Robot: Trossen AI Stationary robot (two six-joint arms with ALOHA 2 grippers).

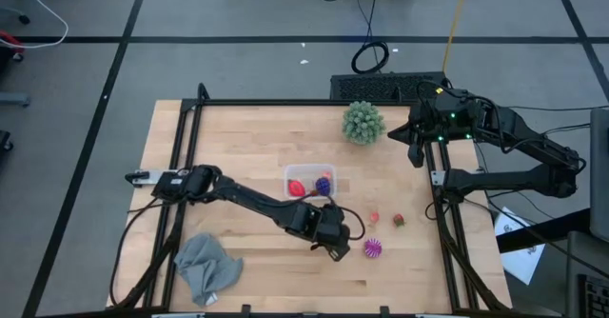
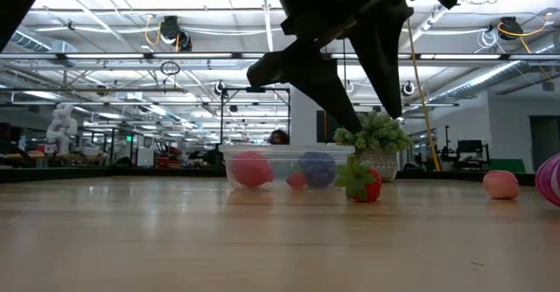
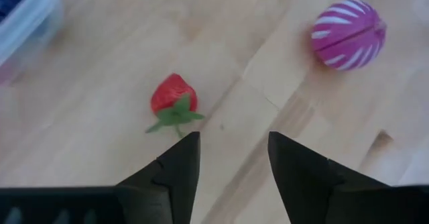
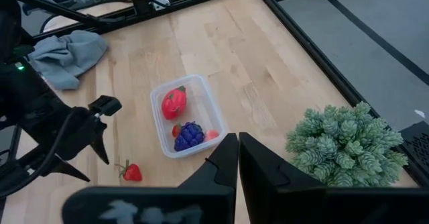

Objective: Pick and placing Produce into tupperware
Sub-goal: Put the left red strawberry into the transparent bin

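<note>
The clear tupperware (image 1: 310,181) stands mid-table and holds a red piece (image 4: 173,102), a purple grape cluster (image 4: 190,135) and small red bits. On the wood to its near right lie a red strawberry (image 3: 174,100), a striped magenta ball (image 3: 347,33), a pink piece (image 1: 375,217) and a dark red piece (image 1: 398,220). My left gripper (image 3: 231,150) hangs open above the table, slanting down, with the strawberry just beyond its fingertips and outside the gap. My right gripper (image 4: 238,158) is shut, raised at the table's far right edge.
A green potted plant (image 1: 363,122) stands on the table's far side, close to my right arm. A crumpled grey cloth (image 1: 207,266) lies at the near left. Black frame rails (image 1: 440,213) run along the table's edges. Bare wood lies between the cloth and the produce.
</note>
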